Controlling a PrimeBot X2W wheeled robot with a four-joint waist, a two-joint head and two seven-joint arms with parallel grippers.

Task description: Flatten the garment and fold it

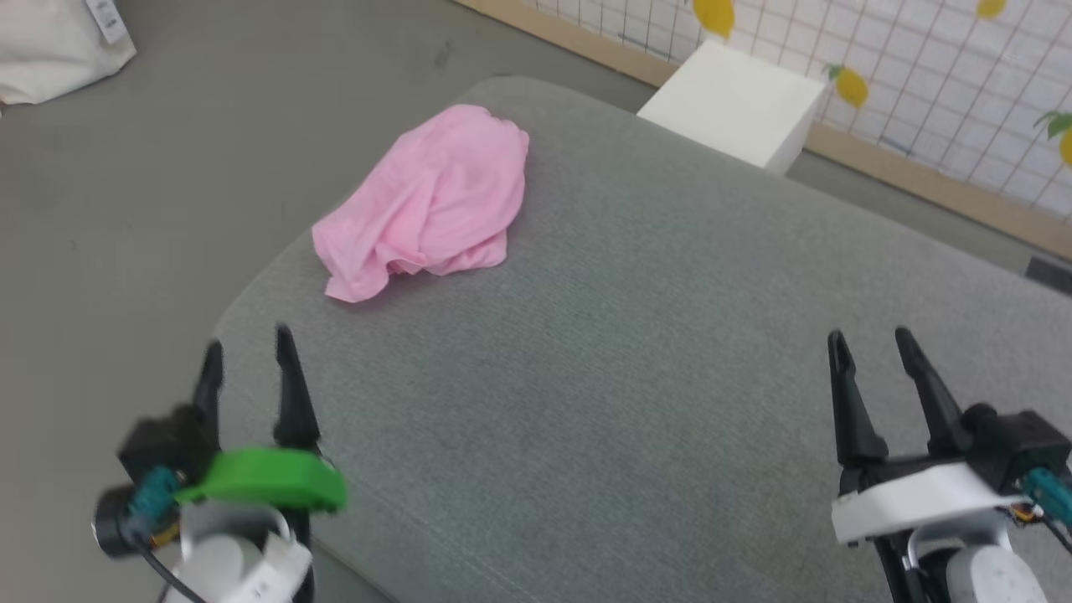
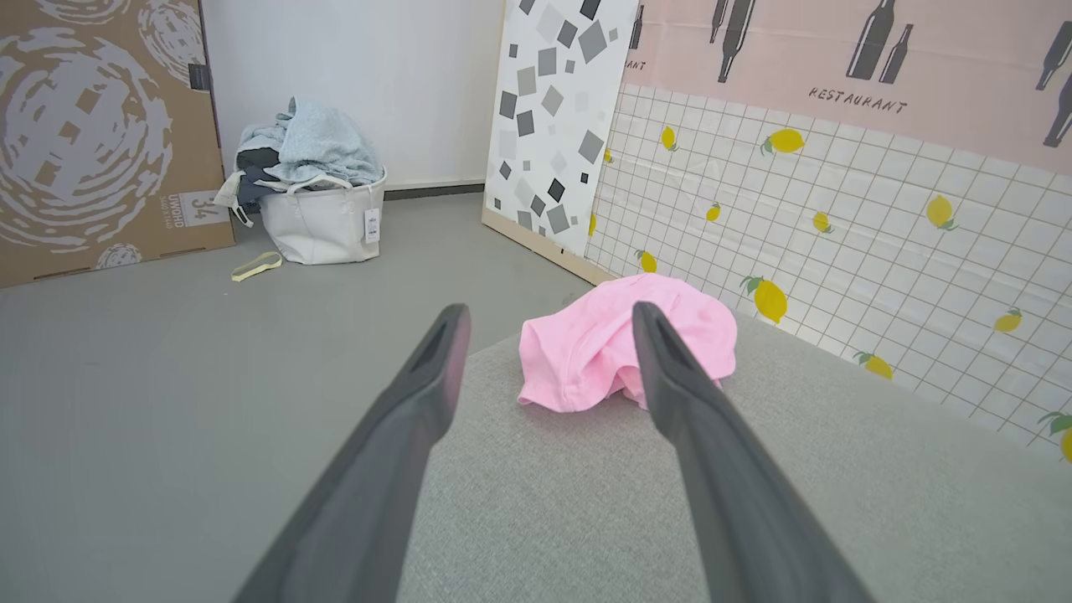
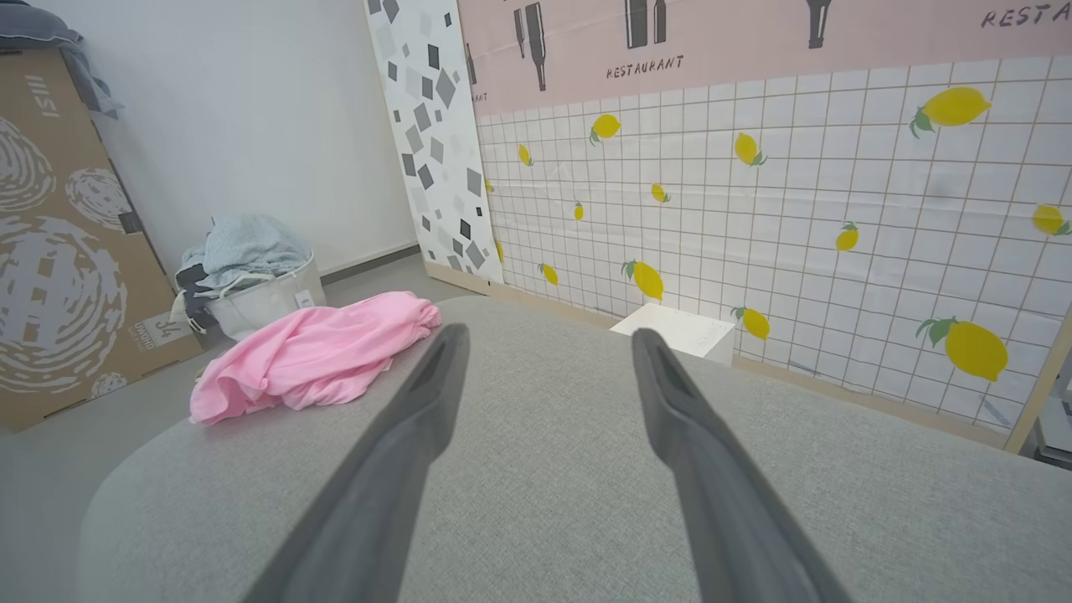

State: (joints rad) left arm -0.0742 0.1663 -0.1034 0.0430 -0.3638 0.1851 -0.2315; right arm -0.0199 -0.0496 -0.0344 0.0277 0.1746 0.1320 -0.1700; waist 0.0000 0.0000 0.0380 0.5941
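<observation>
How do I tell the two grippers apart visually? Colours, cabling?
Both have two long, tapered dark jaws on a black block. Left gripper wears a green bracket, with a black cable below; right gripper wears a white bracket. Each has a teal connector.

Staged test room rather than a lived-in home. Printed backdrops stand in for walls: a lemon-and-tile panel (image 3: 754,209) ahead and to the right of the right gripper (image 3: 546,331), with a pink bottle panel (image 3: 754,33) lettered RESTAURANT above it, and a grey-squares board (image 2: 557,117) straight ahead of the left gripper (image 2: 546,308). Far ahead-left of that gripper, a printed cardboard carton (image 2: 92,134) leans on a bare white wall (image 2: 352,75), beside a white bin (image 2: 322,222) heaped with clothes. Plain grey floor (image 2: 167,377). Grey table top (image 3: 544,502) below both grippers' fingers.
</observation>
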